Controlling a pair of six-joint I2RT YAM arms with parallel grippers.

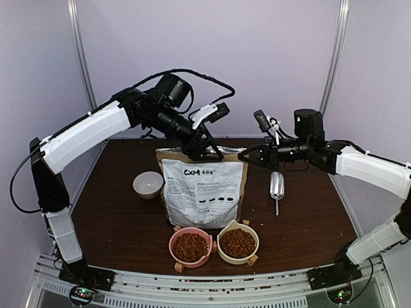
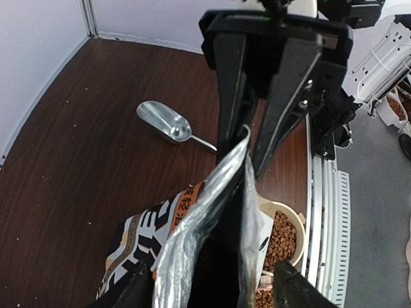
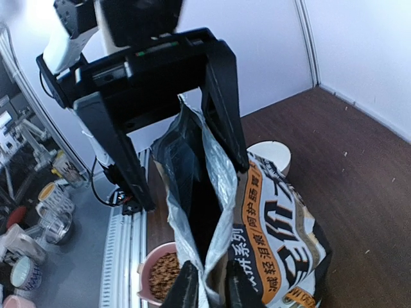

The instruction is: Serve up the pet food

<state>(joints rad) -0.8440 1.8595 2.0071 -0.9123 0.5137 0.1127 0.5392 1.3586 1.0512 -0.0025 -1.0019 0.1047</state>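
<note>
The pet food (image 1: 191, 247) is reddish-brown kibble that fills a pink bowl (image 1: 173, 242) and a cream bowl (image 1: 255, 236) in front of the upright paper bag (image 1: 202, 192). My right gripper (image 3: 214, 292) is shut on the right end of the bag's foil-lined mouth (image 3: 221, 212). My left gripper (image 2: 212, 290) stands open astride the mouth's left end, one finger on each side and neither pressing the foil. In the top view both grippers, left (image 1: 205, 153) and right (image 1: 246, 156), meet at the bag's top edge. The bag's inside is dark, so any kibble in it is hidden.
A metal scoop (image 1: 277, 185) lies on the brown table (image 1: 115, 218) to the right of the bag. An empty white bowl (image 1: 148, 184) stands to the bag's left. The table's rail (image 1: 205, 285) runs along the near edge.
</note>
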